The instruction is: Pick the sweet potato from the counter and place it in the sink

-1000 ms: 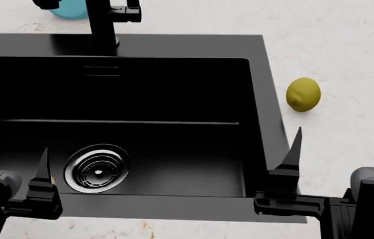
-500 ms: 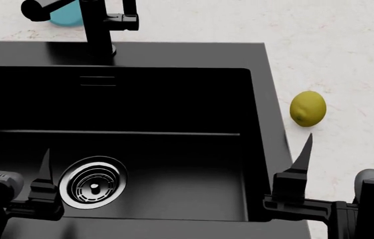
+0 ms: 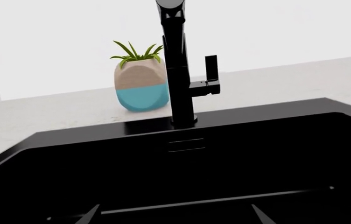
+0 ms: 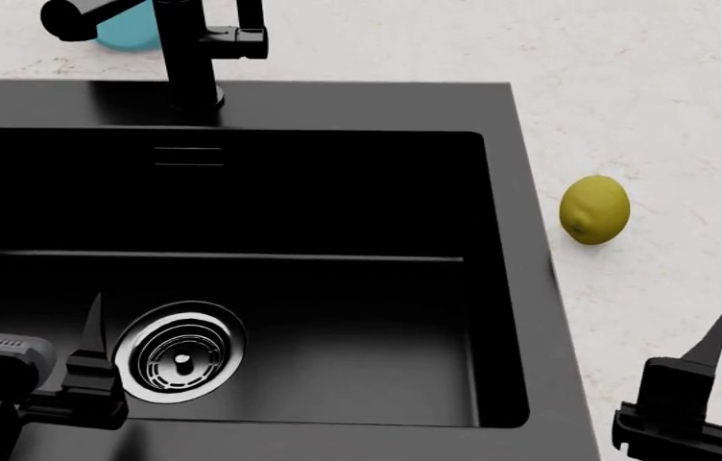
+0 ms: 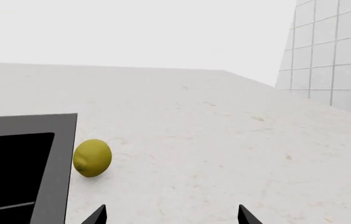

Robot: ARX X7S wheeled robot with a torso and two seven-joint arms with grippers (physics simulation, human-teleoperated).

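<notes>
Lemon (image 4: 594,209): one, on counter (image 4: 668,115) beside sink (image 4: 521,192) rim.
Left gripper (image 3: 172,215): spread, empty, over basin.
Right gripper (image 5: 170,215): spread, empty, over bare counter.

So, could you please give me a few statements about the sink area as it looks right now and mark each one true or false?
1. A lemon lies on the counter beside the sink. True.
2. The sweet potato is resting in the basin next to the drain strainer. True.
3. The right gripper is closed on the lemon. False: its fingertips stand apart with nothing between them, short of the lemon.
4. A potted plant stands behind the faucet. True.
5. The left gripper hangs over the basin. True.
</notes>
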